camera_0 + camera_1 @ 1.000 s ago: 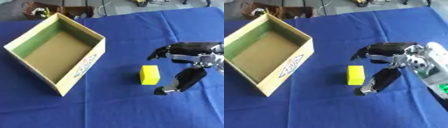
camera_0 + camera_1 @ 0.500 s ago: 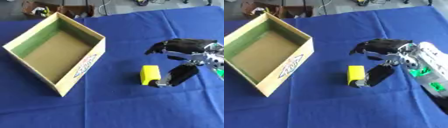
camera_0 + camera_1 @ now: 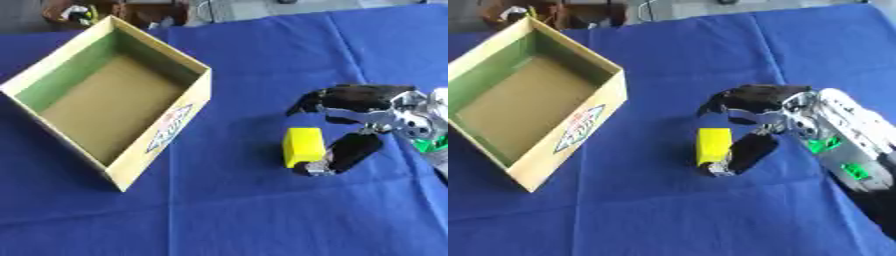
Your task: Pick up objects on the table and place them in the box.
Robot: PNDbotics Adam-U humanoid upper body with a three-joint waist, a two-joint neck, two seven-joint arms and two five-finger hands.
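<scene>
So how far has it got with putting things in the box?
Nothing looks done yet: the cardboard box shows only its bare bottom. In hand: the right robot hand is at the yellow block on the blue cloth, thumb against its right side, fingers arched above; no grip yet. Left to do: grasp it, carry it left and drop it in.

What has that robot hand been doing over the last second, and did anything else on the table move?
The right robot hand has moved left, closing in on the yellow block; its thumb now sits against the block's right side, fingers arched above. The block and the cardboard box stayed put.
</scene>
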